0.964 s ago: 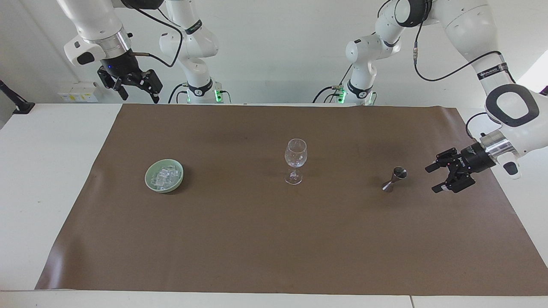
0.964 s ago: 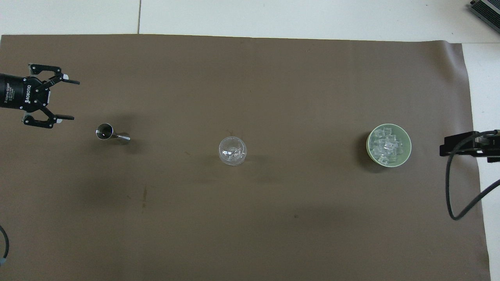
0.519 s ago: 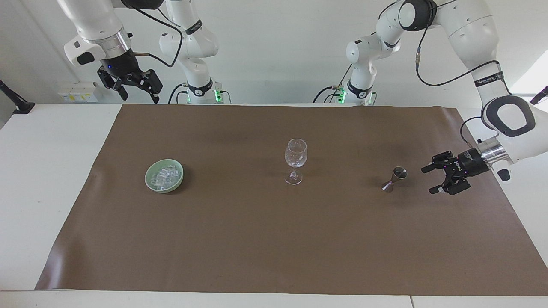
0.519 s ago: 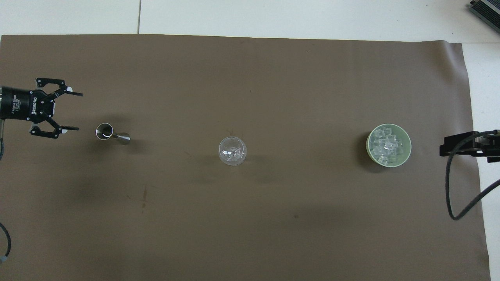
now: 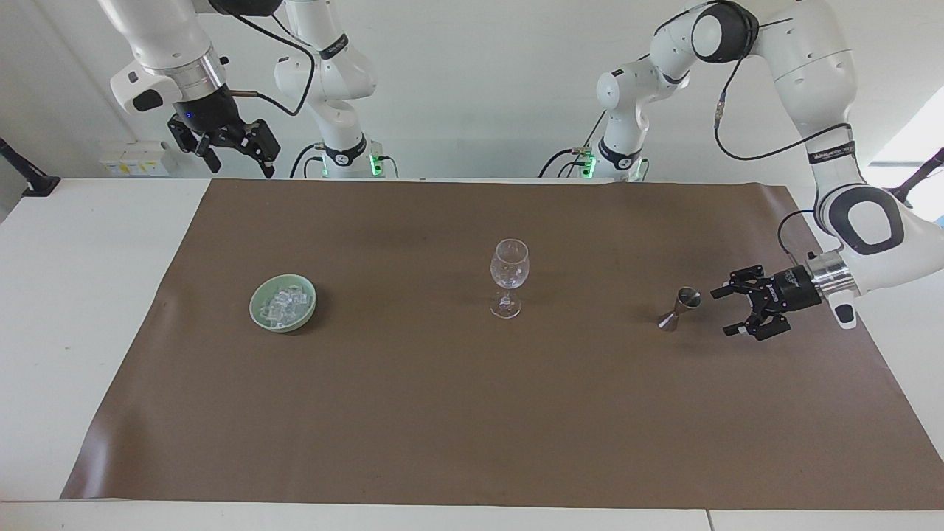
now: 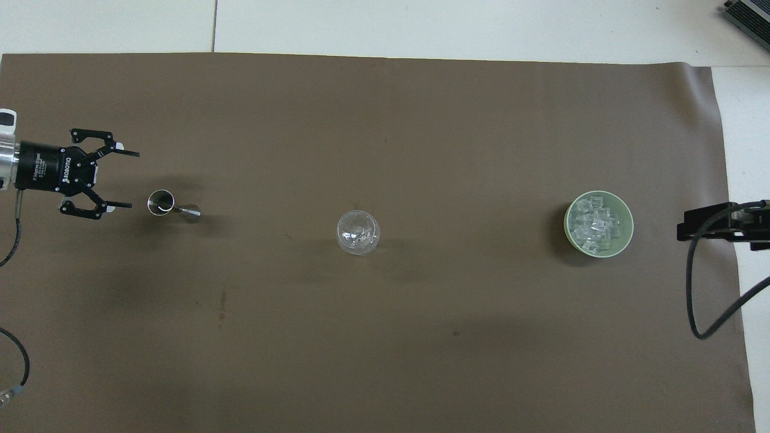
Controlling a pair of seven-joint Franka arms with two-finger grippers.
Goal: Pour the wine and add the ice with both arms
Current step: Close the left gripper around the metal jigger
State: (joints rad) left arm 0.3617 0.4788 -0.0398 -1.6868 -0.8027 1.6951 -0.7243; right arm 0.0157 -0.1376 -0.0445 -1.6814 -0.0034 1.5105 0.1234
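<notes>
On brown mat (image 5: 457, 413): left gripper (image 5: 726, 312) held low just beside jigger (image 5: 680, 308), fingers spread wide, nothing gripped; right gripper (image 5: 234, 158) raised at right arm's end, fingers apart, empty; wine glass (image 5: 509, 277) stood mid-mat; ice (image 5: 285, 303) piled in green bowl (image 5: 259, 312)

Brown mat, white table and a few bits at the edges

A brown mat (image 5: 442, 413) covers most of the white table (image 5: 88, 243), leaving bare strips along the table's edges. One small white box stands against the wall near the table's corner at the right arm's end. A dark ribbed object (image 6: 748, 14) pokes in at the overhead view's upper corner.
</notes>
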